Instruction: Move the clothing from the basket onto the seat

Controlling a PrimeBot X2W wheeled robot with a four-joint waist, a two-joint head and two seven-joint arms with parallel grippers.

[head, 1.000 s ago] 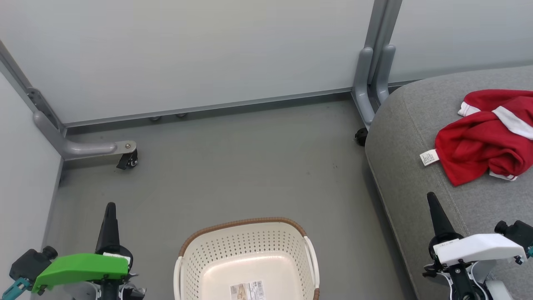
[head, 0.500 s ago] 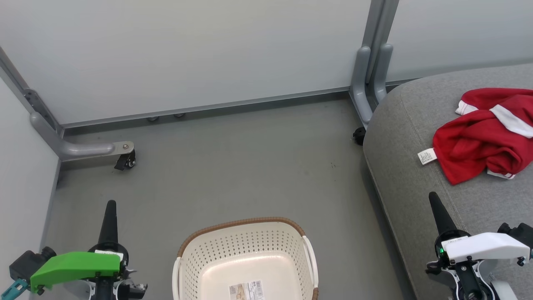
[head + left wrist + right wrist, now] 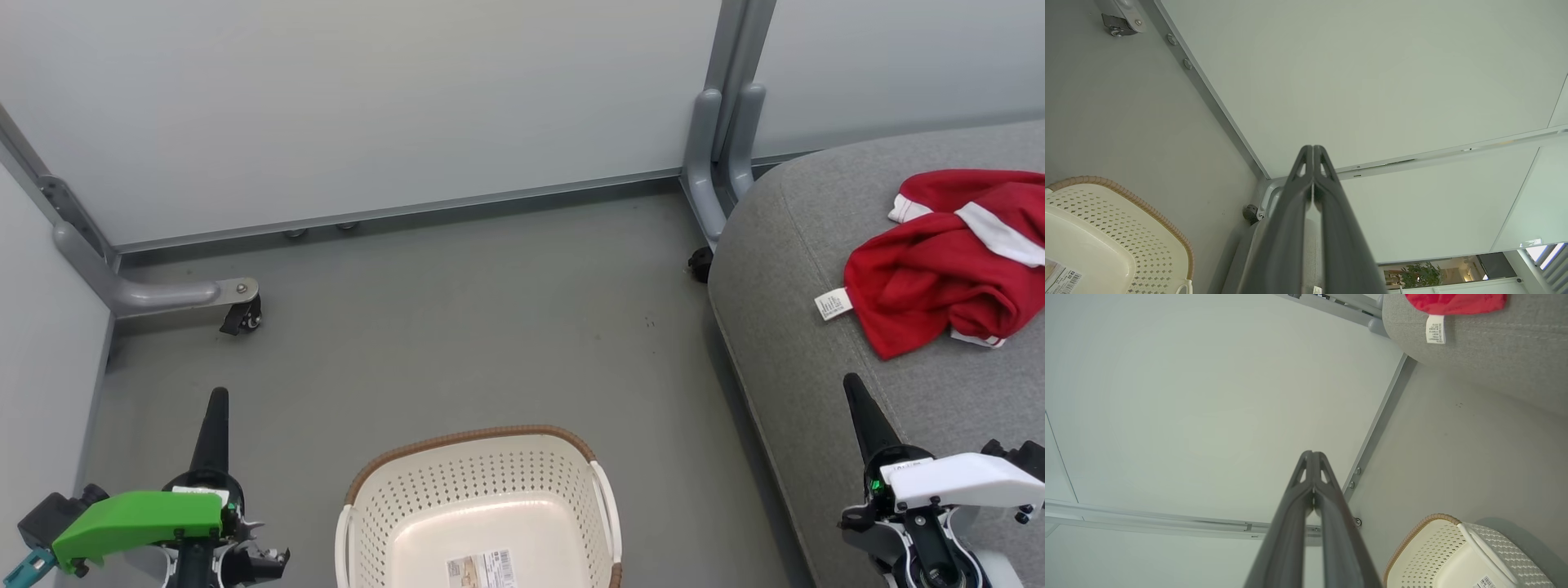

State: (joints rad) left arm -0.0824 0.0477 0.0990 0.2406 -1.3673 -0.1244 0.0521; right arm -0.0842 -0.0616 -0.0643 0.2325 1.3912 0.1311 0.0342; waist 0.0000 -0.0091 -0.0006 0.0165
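**Head cam nudged, both gripper housings at about the same height in frame; clothing on seat**

Since 1 s ago the whole head view has slid a little left and up. That is cam motion, not the things. Relative to that, the green housing of the left gripper (image 3: 216, 398) and the white housing of the right gripper (image 3: 851, 382) sit at about the same height as before. Clothing, basket and seat keep their places vs each other.

- L gripper: lower left, over the floor (image 3: 457, 327), fingers pointing up the view. Left wrist view has the two dark fingers pressed tip to tip, clenched on nothing.
- R gripper: lower right, over the near part of the seat (image 3: 800, 245). Right wrist view is the same: fingers together, nothing between them.
- Clothing (image 3: 931, 286): red crumpled heap w/ white bands, lying on the seat top toward the right edge and cut off by the frame. White tag (image 3: 832, 304) sticks out on its left side, flat on the grey fabric. Can't split the heap into separate pieces. It is apart from the R gripper.
- Basket (image 3: 473, 437): bottom centre, on the floor between the two grippers, just left of the seat's side. Brown rim at the far edge; its pale bottom shows a printed label (image 3: 482, 569).
- Bkgd: pale wall panel (image 3: 367, 106), grey post (image 3: 718, 147) by the seat corner, caster (image 3: 238, 314) at left.
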